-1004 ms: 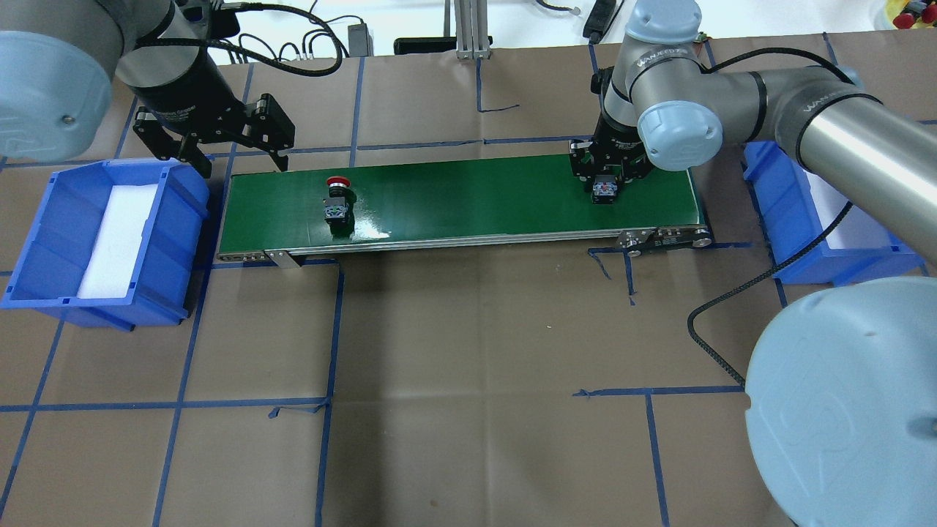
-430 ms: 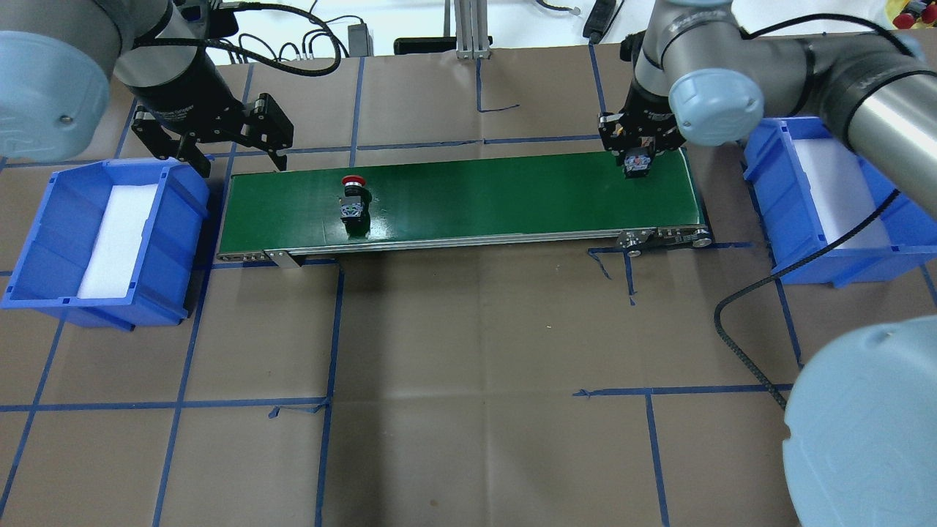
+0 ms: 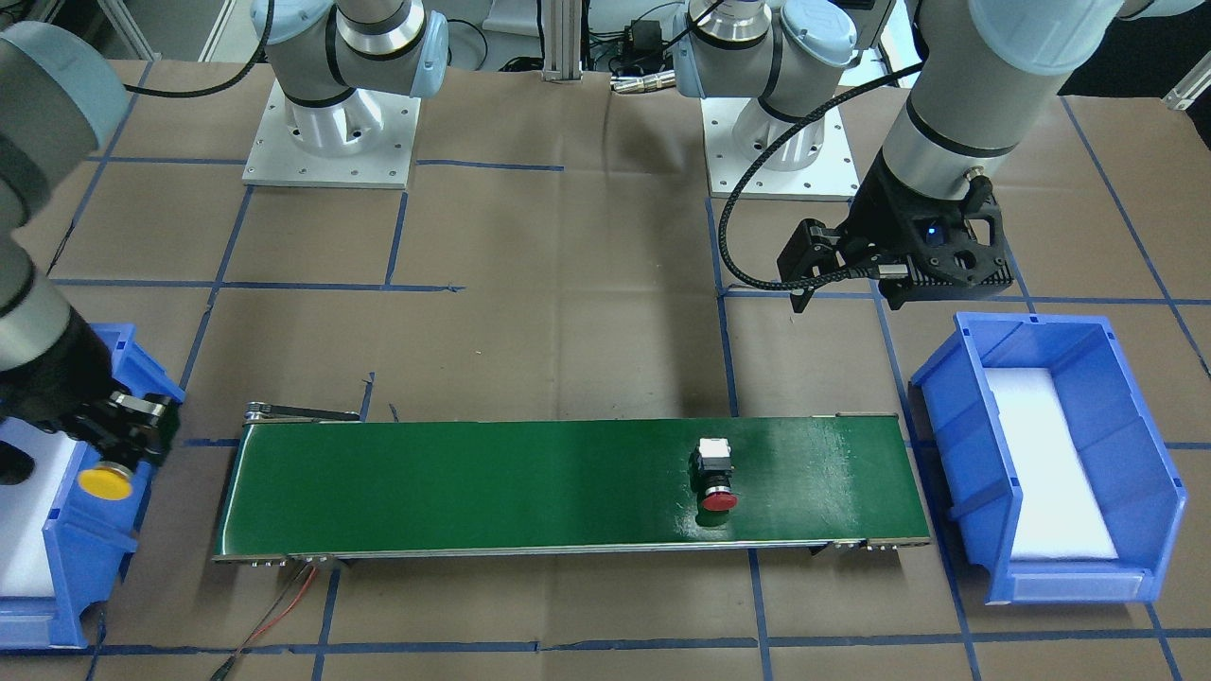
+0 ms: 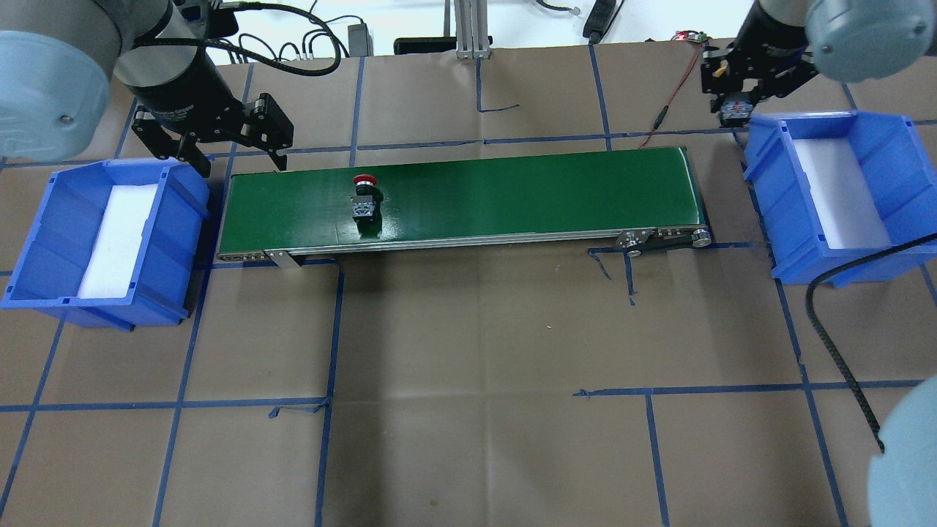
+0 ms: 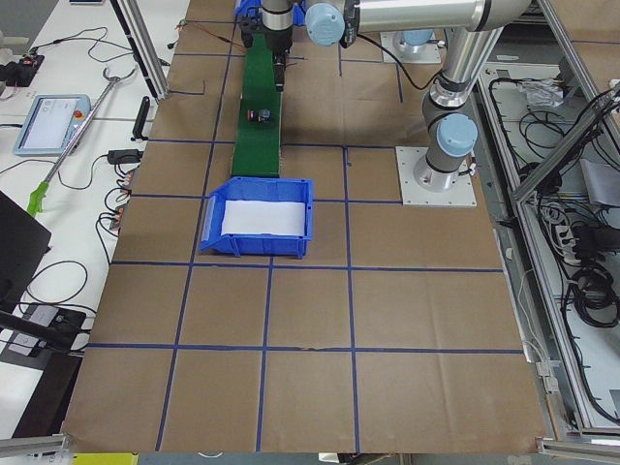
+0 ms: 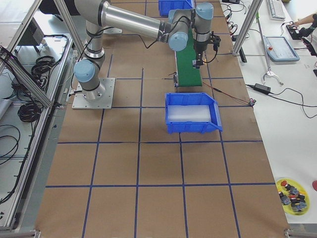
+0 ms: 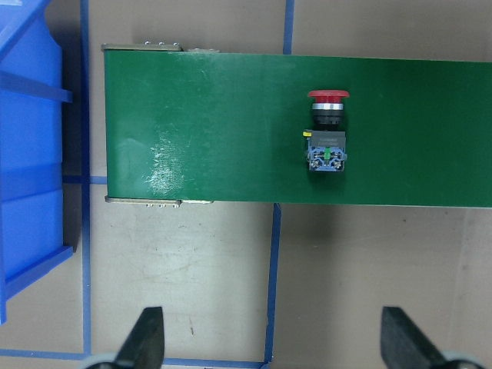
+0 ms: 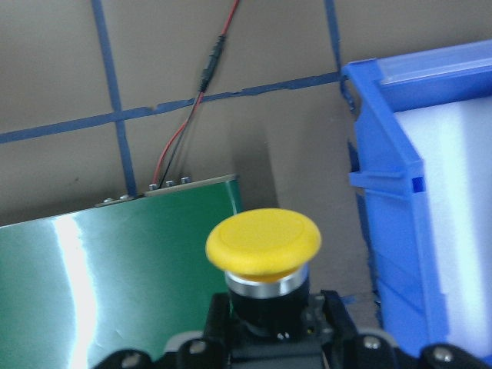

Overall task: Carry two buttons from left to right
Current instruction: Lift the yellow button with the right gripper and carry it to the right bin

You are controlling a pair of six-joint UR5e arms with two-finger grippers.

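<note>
A long green conveyor belt [image 4: 512,190] lies across a table covered in brown paper [image 4: 476,351] marked with blue tape lines. All positions here are given from this belt.

On the belt's left half, the red button [image 4: 364,199] lies on its side. Its red cap points toward the belt's far edge, away from the robot, and its black-and-grey body points toward the near edge. Nothing touches it.

Above the table near the belt's left end, the left gripper [image 4: 240,155] hovers. Its jaws are spread wide with nothing between them.

Just past the belt's right end, near its far corner, the right gripper [image 4: 734,110] hangs in the air. Its jaws pinch the yellow button [image 8: 263,242] by the dark body, with the round yellow cap pointing sideways, away from the robot. The button is raised above the gap between the belt and the bin beside it.

A blue bin [image 4: 768,187] lined with a white pad stands beyond the belt's right end. A matching blue bin [image 4: 44,241], also lined in white, stands beyond the left end. A thin red-and-black wire [image 4: 670,95] runs away from the belt's far right corner.
</note>
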